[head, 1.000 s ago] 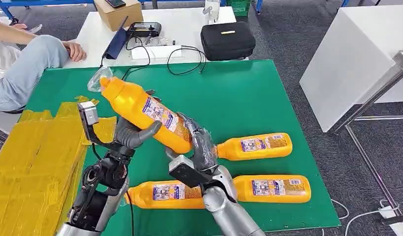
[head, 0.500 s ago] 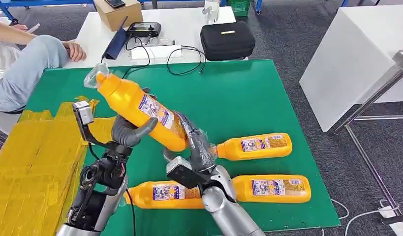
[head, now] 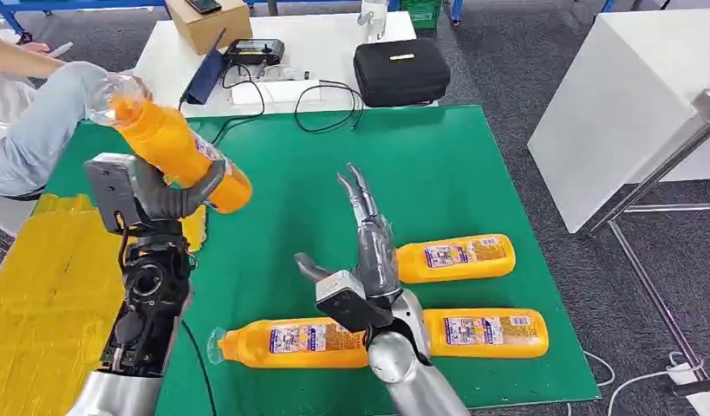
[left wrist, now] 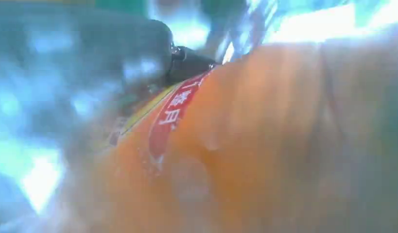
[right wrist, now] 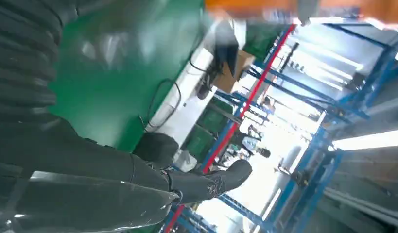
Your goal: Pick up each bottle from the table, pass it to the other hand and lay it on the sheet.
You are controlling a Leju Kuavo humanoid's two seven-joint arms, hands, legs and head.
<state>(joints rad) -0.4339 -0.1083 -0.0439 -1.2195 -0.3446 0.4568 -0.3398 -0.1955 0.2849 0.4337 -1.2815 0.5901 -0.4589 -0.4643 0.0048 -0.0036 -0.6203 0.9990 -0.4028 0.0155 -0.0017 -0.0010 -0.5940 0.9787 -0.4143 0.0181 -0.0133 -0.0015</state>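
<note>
My left hand [head: 173,198] grips an orange bottle [head: 169,143] and holds it tilted in the air, clear cap up and away, over the left side of the green table [head: 420,165]. The same bottle [left wrist: 265,145] looms close and blurred in the left wrist view. The yellow sheet [head: 48,295] lies below it at the left. My right hand [head: 368,247] stands open in mid-table, fingers stretched upward and holding nothing. Three more orange bottles lie on the table: one [head: 455,258] just right of that hand, one [head: 290,342] near the front, one [head: 485,332] at the front right.
A black case [head: 400,71], cables [head: 325,104], a tablet and a cardboard box [head: 205,22] sit on the white table beyond. A seated person's arm and knee [head: 48,113] are at the far left. A white table [head: 628,95] stands to the right.
My right hand has let go of the bottle and opened, fingers now straight up. My left hand has carried the bottle left and up, toward the yellow sheet.
</note>
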